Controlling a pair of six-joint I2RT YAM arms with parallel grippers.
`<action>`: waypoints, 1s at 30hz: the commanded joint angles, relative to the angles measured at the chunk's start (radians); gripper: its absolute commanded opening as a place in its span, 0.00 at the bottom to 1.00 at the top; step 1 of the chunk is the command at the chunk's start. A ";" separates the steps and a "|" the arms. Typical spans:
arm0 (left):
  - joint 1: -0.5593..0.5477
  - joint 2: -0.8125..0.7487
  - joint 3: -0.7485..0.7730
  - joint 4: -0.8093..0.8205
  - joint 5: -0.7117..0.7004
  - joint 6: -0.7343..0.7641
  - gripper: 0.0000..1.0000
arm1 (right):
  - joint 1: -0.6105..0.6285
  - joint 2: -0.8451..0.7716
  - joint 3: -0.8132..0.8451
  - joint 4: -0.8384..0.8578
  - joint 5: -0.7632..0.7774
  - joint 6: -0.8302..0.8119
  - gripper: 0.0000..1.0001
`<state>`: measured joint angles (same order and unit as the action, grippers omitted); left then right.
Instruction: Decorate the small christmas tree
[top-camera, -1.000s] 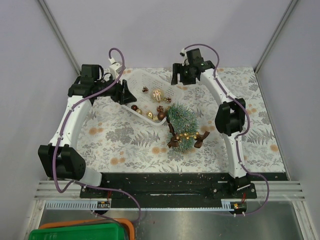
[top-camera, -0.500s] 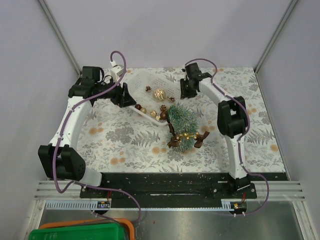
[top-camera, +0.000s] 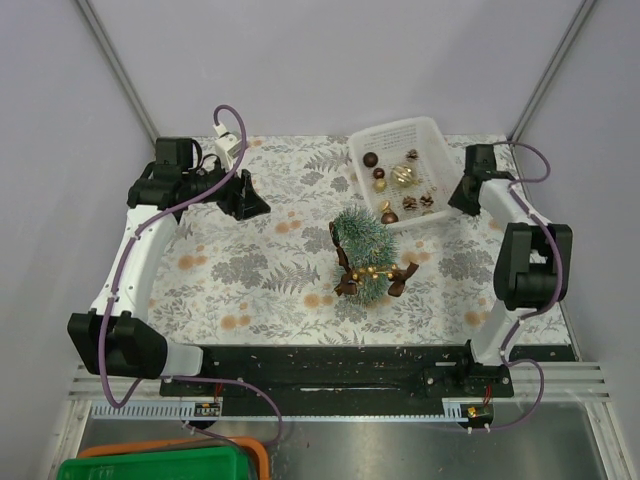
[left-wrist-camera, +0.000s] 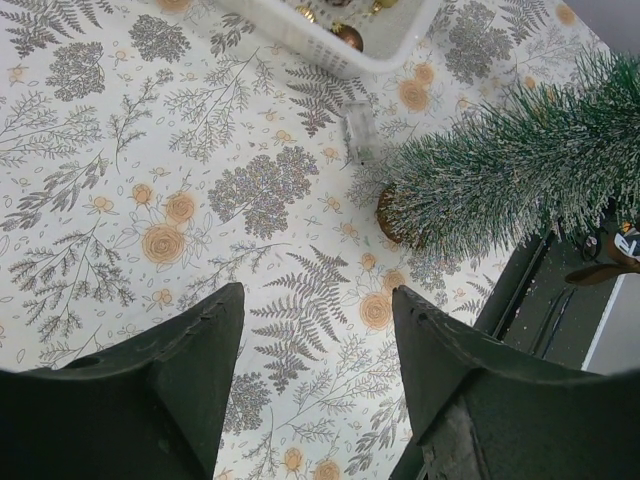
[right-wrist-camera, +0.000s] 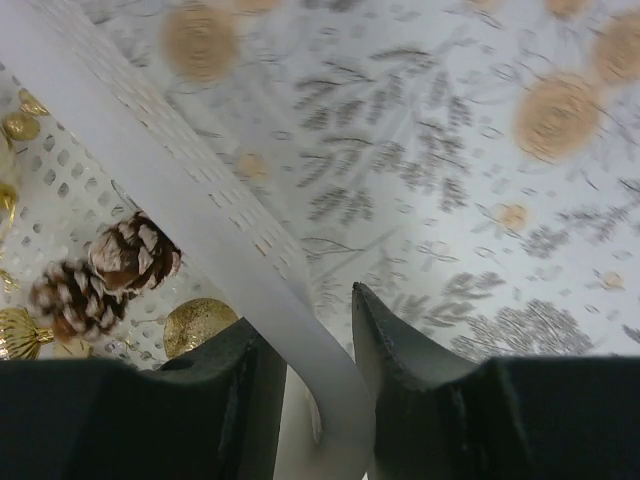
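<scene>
The tree (top-camera: 366, 243) stood upright mid-counter (top-camera: 250, 285), dressed only in ribbon (top-camera: 345, 262) and beads (top-camera: 375, 270); baubles (top-camera: 403, 177) sat unused in the basket (top-camera: 392, 133). The right end effector (right-wrist-camera: 305, 335) pinched the basket rim; the left end effector (left-wrist-camera: 318, 295) gaped empty.

Pairs white tubular links with blocky black joint housings on the left arm (top-camera: 140, 250) and the right arm (top-camera: 500, 205). Trails a thin purple cable (top-camera: 230, 108) along each limb, down to small connectors by the black base plate (top-camera: 330, 360). Ends in matte dark fingers (left-wrist-camera: 190, 390) on the left gripper (left-wrist-camera: 318, 295), wedge-shaped with bevelled edges. Repeats the same dark, thick-edged fingers (right-wrist-camera: 420, 350) on the right gripper (right-wrist-camera: 305, 320).
</scene>
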<state>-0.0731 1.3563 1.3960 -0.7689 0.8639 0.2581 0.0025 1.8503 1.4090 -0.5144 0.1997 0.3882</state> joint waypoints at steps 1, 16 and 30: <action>0.004 -0.023 0.017 0.000 0.023 0.006 0.65 | -0.074 -0.129 -0.132 0.024 0.050 0.095 0.27; -0.106 0.047 0.136 0.066 0.205 -0.058 0.99 | -0.082 -0.525 -0.493 -0.004 0.042 0.133 0.64; -0.116 0.064 0.078 0.229 0.271 -0.180 0.99 | -0.008 -0.557 -0.240 0.059 -0.246 0.189 0.71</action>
<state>-0.1829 1.4418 1.4784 -0.6067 1.1004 0.0982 -0.0795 1.1980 1.1305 -0.5266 0.1448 0.5594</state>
